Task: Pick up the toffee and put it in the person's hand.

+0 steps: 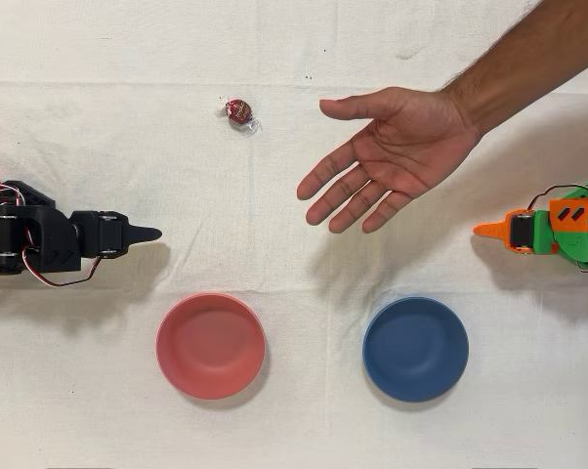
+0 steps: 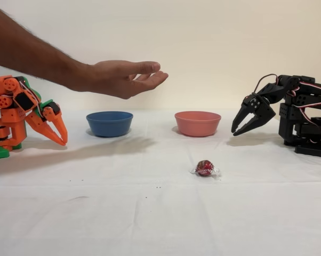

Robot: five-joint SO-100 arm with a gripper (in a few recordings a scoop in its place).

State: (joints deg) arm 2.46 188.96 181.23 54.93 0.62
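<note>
**Toffee waits on the cloth, hand open above**

We see the toffee [image 1: 239, 111] lying alone on the table [image 1: 294, 430], toward the far edge in the overhead view, well apart from everything. In the fixed view it sits nearest the front edge, red wrapper shining. The gripper [image 2: 236, 129] hangs low by the table's right edge there, its jaws shut and holding nothing, near the pink bowl [image 2: 197, 122]. We spot the hand [image 1: 397, 151] palm-up, fingers spread, raised over the table above the blue bowl [image 1: 415, 349]. Both bowls stand side by side along the opposite edge from the toffee. The orange arm [image 2: 22, 114] idles.
</note>
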